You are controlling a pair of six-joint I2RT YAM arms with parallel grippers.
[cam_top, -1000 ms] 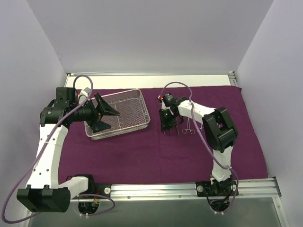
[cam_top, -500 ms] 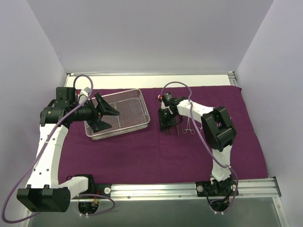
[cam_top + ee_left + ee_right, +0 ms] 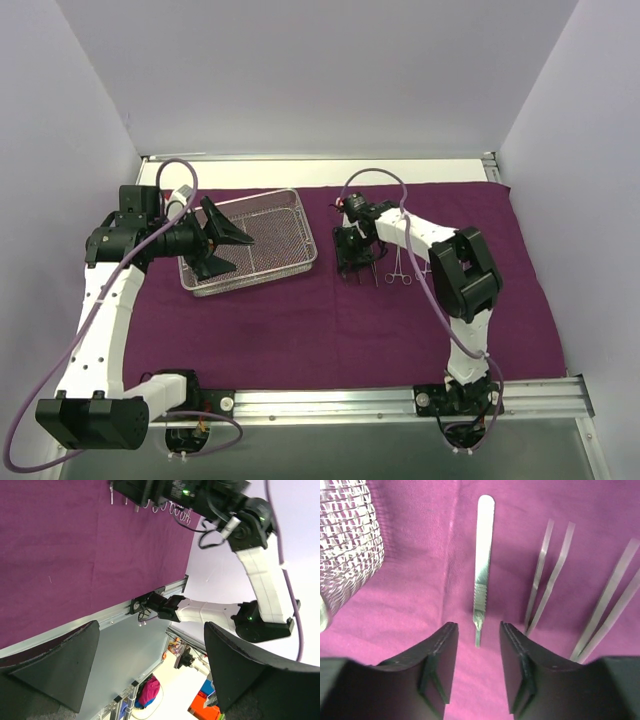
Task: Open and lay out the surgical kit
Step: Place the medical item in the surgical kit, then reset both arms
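The dark purple cloth wrap (image 3: 300,320) lies spread flat over the table. The silver wire-mesh tray (image 3: 285,235) sits on its back left part. My left gripper (image 3: 225,250) hangs open and empty over the tray's left end; its view shows wide-apart fingers (image 3: 55,670) and the cloth (image 3: 75,555). My right gripper (image 3: 479,665) is open and low over the cloth, its jaws either side of the near tip of a silver scalpel handle (image 3: 482,565). Two tweezers (image 3: 547,577) lie to its right. Scissor-handled forceps (image 3: 400,270) lie right of this gripper (image 3: 351,268).
The tray's mesh corner (image 3: 347,545) stands close to the left of my right gripper. White walls enclose the table on three sides. A metal rail (image 3: 400,400) runs along the near edge, past the cloth's front hem.
My right gripper has shifted slightly to the left over the instruments. The left arm and the tray have not moved.
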